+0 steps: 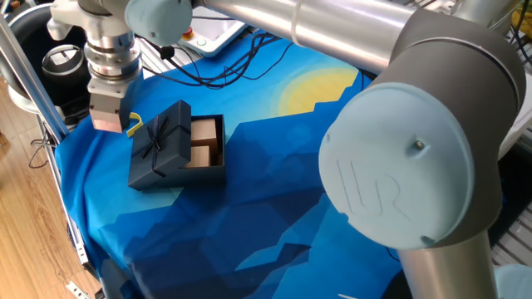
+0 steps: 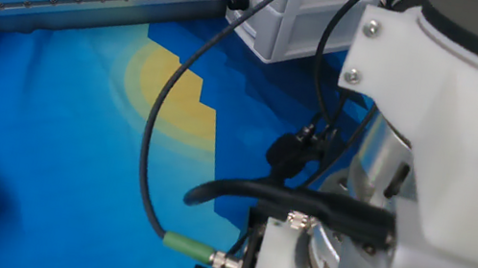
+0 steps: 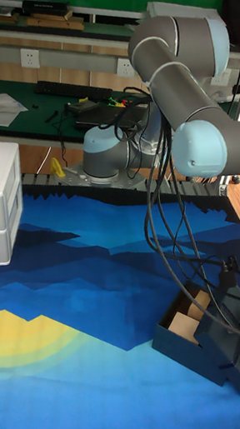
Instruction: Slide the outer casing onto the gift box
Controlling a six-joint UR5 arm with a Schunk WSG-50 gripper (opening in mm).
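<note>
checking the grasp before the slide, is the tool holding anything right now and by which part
Cannot be told. The tool hangs beside the outer casing, next to the yellow hook; its fingertips and any contact are not visible.

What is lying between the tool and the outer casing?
In one fixed view, a small yellow hook sits between the tool and the outer casing.
</note>
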